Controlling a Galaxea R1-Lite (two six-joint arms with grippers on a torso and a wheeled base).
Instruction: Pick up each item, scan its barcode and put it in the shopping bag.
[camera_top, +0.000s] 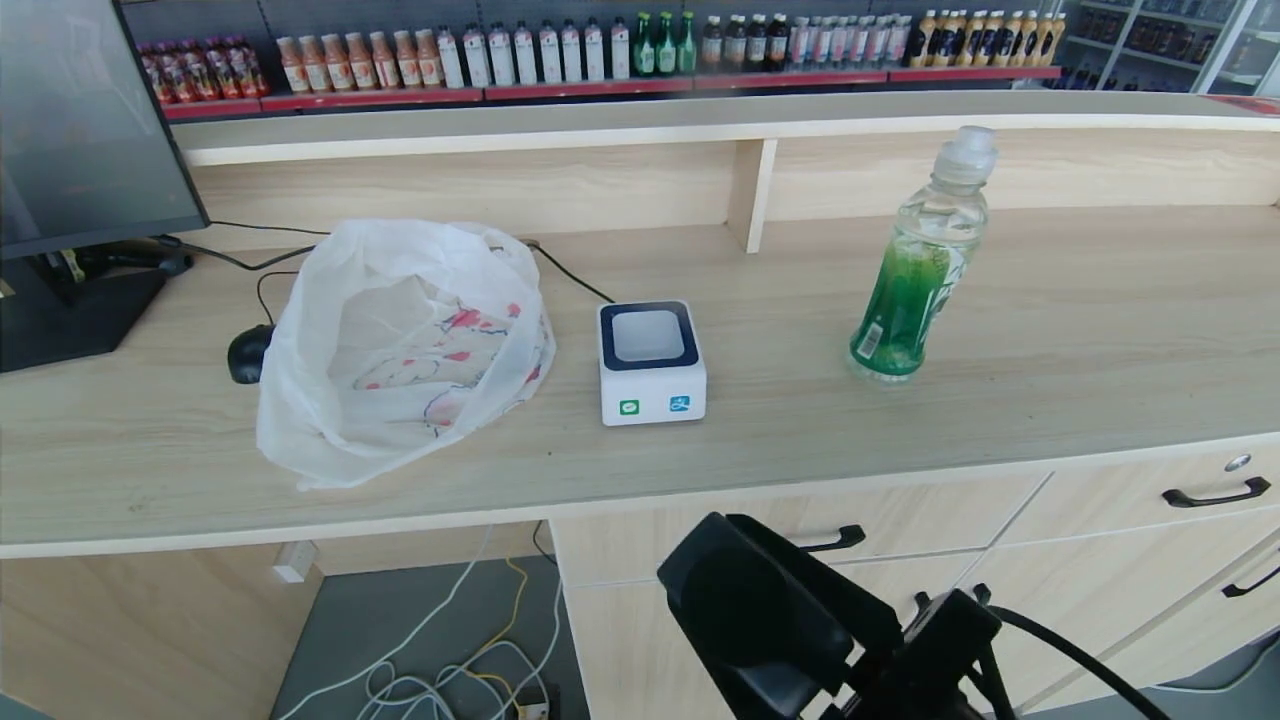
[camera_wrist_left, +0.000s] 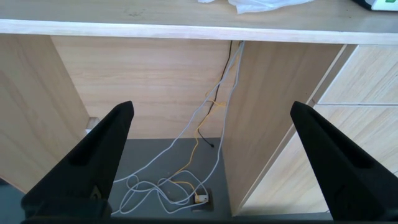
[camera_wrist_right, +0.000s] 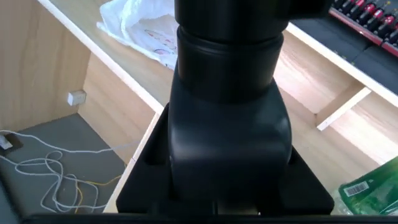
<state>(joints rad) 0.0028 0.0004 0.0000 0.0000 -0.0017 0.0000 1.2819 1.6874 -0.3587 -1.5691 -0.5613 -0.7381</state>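
A clear bottle (camera_top: 920, 265) with a green label and a white cap stands upright on the wooden counter (camera_top: 1050, 370), right of centre. Its barcode faces the front; a corner of the label (camera_wrist_right: 372, 186) shows in the right wrist view. A white scanner box (camera_top: 651, 362) with a dark-framed window sits mid-counter. The white plastic shopping bag (camera_top: 400, 345) lies open to its left. My left gripper (camera_wrist_left: 208, 165) is open and empty, below the counter's front edge. My right arm (camera_top: 780, 620) hangs low in front of the drawers, well short of the bottle.
A black monitor (camera_top: 85, 120) and a mouse (camera_top: 248, 354) with cables occupy the counter's far left. A raised shelf with a divider (camera_top: 752, 190) backs the counter. Drawers with black handles (camera_top: 1215, 494) are below on the right. Loose cables (camera_wrist_left: 180, 186) lie on the floor under the counter.
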